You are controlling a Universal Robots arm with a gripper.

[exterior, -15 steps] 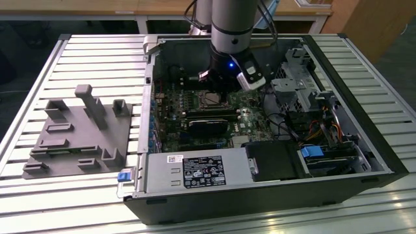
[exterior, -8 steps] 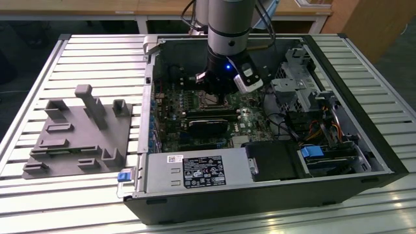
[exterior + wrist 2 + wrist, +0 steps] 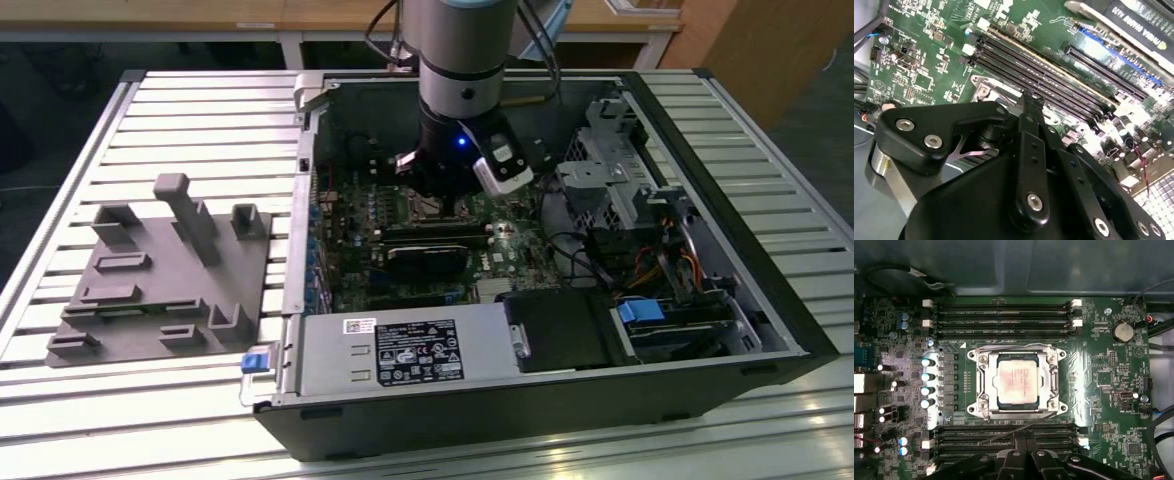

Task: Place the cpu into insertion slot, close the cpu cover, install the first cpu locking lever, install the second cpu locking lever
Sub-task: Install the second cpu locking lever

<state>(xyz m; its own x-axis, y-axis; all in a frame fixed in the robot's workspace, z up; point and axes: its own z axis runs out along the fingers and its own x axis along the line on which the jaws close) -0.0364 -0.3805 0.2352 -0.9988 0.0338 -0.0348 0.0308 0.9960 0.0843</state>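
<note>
Motherboard (image 3: 1104, 370): cpu (image 3: 1017, 378) seated (cover (image 3: 1016, 382) closed).

My arm (image 3: 461, 60) comes straight down from the far edge of the exterior view, wrist vertical, a blue light lit on its lower section. The gripper (image 3: 447, 185) hangs pointing down, low over the far half of the case (image 3: 534, 420). In both wrist views I see the black finger linkages (image 3: 1029, 150) drawn in side by side, though I can't tell how the tips stand.
</note>
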